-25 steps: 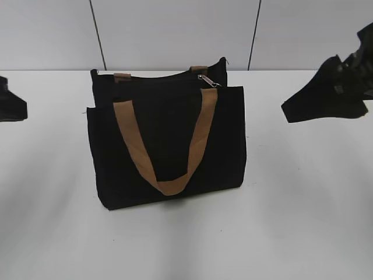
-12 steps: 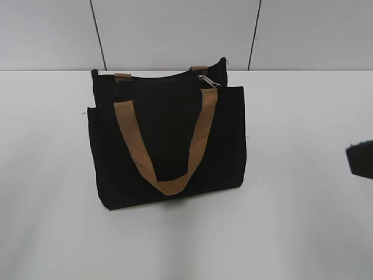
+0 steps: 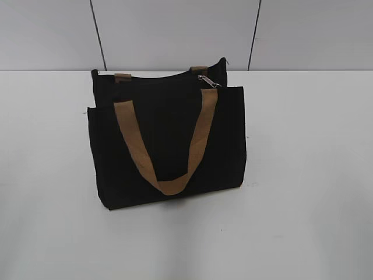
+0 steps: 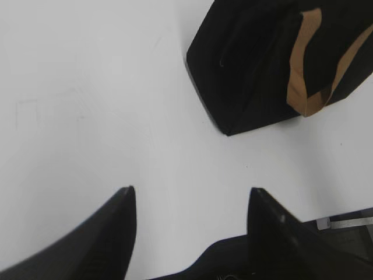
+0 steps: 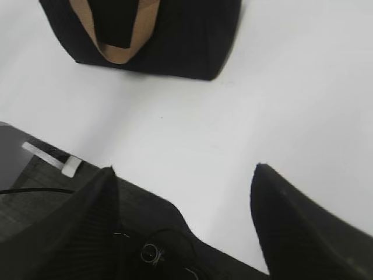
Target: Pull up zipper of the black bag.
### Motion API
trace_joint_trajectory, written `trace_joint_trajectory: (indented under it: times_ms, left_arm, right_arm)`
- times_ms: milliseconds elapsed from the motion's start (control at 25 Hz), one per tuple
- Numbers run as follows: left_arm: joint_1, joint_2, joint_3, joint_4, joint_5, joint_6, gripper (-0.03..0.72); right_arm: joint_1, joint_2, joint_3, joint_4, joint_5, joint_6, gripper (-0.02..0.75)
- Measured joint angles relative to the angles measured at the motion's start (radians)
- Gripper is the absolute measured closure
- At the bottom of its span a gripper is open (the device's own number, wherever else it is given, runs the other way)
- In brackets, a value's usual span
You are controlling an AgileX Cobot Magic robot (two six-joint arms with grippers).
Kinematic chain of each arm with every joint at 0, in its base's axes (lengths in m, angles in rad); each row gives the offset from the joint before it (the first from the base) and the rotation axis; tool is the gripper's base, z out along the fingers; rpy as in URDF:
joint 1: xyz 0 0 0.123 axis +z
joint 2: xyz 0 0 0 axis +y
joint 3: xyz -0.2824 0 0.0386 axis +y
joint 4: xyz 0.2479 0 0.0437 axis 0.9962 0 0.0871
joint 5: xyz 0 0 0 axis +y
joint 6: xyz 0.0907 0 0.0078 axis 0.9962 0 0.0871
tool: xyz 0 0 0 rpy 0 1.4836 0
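Nearest the exterior camera is just bare white tabletop (image 3: 303, 221), nothing on it in front. Then comes the black bag (image 3: 169, 140), sitting upright around the middle of the tabletop, a bit left of centre. Its front tan strap handle (image 3: 169, 175) droops down in a U over the front pocket panel, and the bottom of the loop hangs close to the bag's base. Up along the top edge, toward the bag's right end and just above where the strap's right leg starts, you can see the zipper (image 3: 208, 81), a small silver pull lying on the zip line. Behind it the second tan handle (image 3: 199, 69) barely pokes up. Past the bag is a light grey wall (image 3: 175, 29) with two dark vertical seams.

Neither arm shows up in the exterior view. From the left wrist camera, the left gripper (image 4: 189, 201) has its jaws spread wide with only tabletop between them, holding nothing, and the bag sits well apart, up in the far right corner. Same deal on the right wrist camera: the right gripper (image 5: 183, 178) is wide open and empty, with the bag off at the top left, well clear of it.
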Motion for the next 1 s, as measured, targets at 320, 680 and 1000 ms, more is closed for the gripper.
trace_joint_trajectory:
  times_ms: [320, 680, 1000]
  left_arm:
    - [-0.001, -0.210, 0.091, -0.079, 0.005, 0.084, 0.239]
    - [-0.001, -0.292, 0.117, -0.077, -0.020, 0.088, 0.246]
    - [-0.001, -0.293, 0.117, -0.076, -0.023, 0.089, 0.269]
  right_arm:
    - [0.000, -0.246, 0.002, -0.217, 0.185, 0.142, 0.196]
    - [0.000, -0.361, 0.028, -0.378, 0.193, 0.214, 0.197]
    - [0.000, -0.361, 0.077, -0.387, 0.089, 0.216, 0.197]
